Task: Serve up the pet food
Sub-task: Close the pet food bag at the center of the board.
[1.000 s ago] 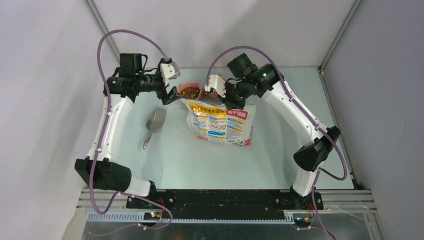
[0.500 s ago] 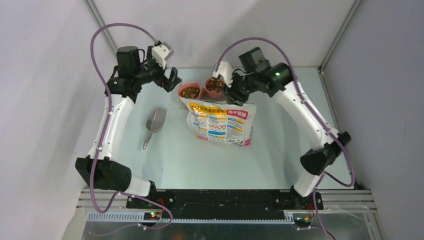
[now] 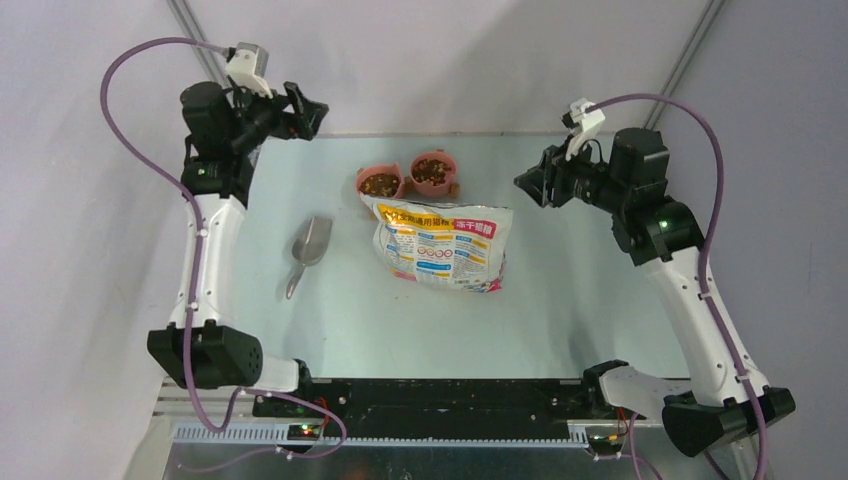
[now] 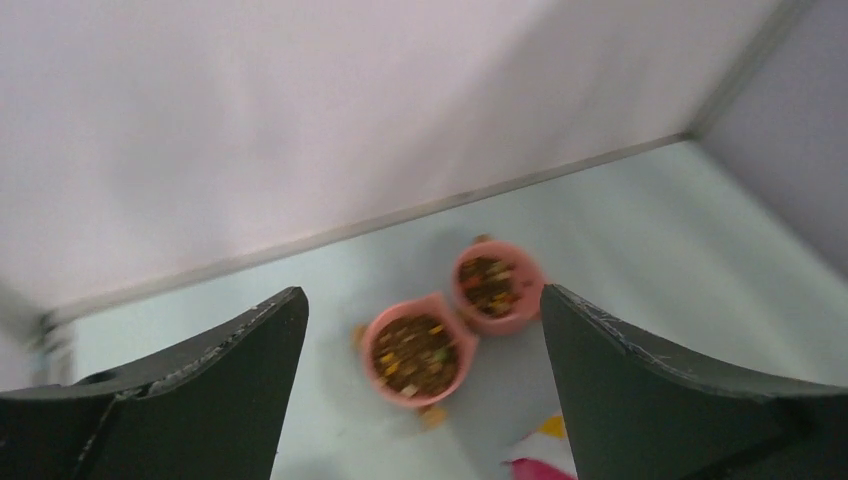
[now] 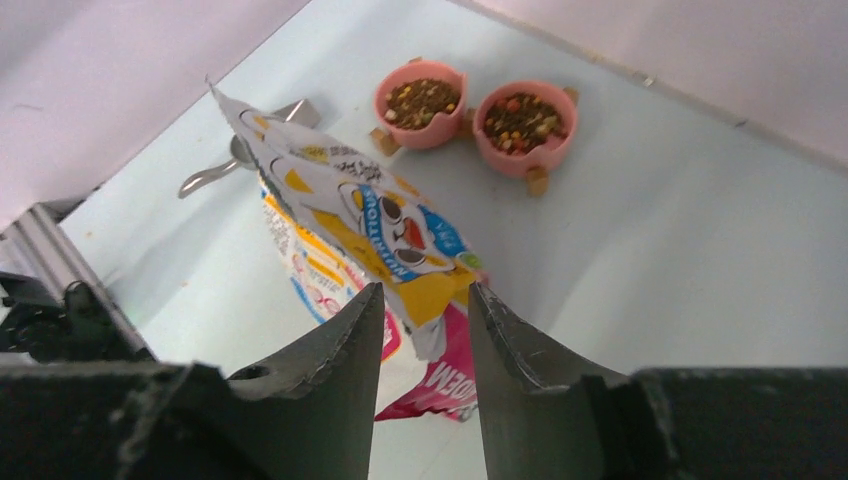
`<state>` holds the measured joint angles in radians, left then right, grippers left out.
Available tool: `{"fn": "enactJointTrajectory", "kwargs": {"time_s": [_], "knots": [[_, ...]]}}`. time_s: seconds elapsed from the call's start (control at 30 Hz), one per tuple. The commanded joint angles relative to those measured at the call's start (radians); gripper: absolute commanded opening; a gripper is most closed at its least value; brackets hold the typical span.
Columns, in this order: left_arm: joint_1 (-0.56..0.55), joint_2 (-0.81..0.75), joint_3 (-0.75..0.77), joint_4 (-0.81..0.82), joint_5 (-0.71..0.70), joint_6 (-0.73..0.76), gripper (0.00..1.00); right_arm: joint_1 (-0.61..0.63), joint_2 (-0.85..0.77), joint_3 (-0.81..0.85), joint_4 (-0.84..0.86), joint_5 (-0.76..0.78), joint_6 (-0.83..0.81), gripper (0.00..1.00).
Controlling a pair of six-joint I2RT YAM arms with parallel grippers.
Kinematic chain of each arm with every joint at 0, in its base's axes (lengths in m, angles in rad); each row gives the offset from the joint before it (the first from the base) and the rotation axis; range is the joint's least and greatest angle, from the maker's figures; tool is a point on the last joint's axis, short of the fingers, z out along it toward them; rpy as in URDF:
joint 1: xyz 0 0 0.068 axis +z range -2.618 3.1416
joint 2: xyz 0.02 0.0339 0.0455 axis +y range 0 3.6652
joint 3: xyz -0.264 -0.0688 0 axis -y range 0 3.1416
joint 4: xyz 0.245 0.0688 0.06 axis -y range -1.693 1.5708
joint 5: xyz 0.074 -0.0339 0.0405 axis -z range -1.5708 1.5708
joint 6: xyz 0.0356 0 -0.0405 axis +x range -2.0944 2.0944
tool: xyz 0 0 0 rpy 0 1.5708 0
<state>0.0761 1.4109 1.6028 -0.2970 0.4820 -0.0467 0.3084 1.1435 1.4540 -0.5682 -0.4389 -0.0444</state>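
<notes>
Pale tabletop point(image 3: 560, 300): pet food point(image 3: 381, 184) is sitting in two pink bowls point(image 3: 361, 186) at twelve o'clock; left gripper point(image 3: 305, 108) and right gripper point(image 3: 530, 188) are hanging empty, jaws apart. Best retreating high, clear of those rims.

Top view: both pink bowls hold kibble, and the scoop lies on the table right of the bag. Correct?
No. The top external view shows the scoop left of the bag, not right. It does lie on the table, and both pink bowls hold kibble.

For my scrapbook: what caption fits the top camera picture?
Pet food fills two pink bowls behind the bag, scoop nearby.
</notes>
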Motion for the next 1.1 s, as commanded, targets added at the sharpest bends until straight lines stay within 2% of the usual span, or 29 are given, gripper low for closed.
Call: {"fn": "enactJointTrajectory", "kwargs": {"time_s": [0.0, 0.1, 0.2, 0.27, 0.47, 0.6, 0.7, 1.07], "knots": [[-0.085, -0.088, -0.064, 0.274, 0.34, -0.117, 0.92, -0.017, -0.028, -0.08, 0.056, -0.111, 0.099, 0.43], [-0.239, -0.104, -0.103, 0.254, 0.416, 0.031, 0.92, -0.018, -0.02, -0.089, 0.003, -0.215, 0.051, 0.46], [-0.366, -0.075, -0.088, 0.089, 0.418, 0.284, 0.92, -0.017, -0.017, -0.121, -0.002, -0.274, -0.016, 0.46], [-0.442, -0.044, -0.071, 0.031, 0.429, 0.36, 0.92, -0.017, -0.012, -0.14, 0.008, -0.309, -0.056, 0.46], [-0.561, 0.037, -0.053, 0.034, 0.464, 0.391, 0.92, -0.018, 0.037, -0.158, 0.013, -0.373, -0.169, 0.42], [-0.632, 0.081, -0.042, -0.004, 0.431, 0.474, 0.93, -0.017, 0.065, -0.163, 0.025, -0.331, -0.219, 0.41], [-0.663, 0.117, -0.024, -0.039, 0.376, 0.517, 0.93, -0.017, 0.067, -0.163, 0.037, -0.326, -0.246, 0.43], [-0.725, 0.177, -0.039, -0.045, 0.329, 0.547, 0.93, -0.011, 0.06, -0.164, 0.037, -0.388, -0.269, 0.5]]}}
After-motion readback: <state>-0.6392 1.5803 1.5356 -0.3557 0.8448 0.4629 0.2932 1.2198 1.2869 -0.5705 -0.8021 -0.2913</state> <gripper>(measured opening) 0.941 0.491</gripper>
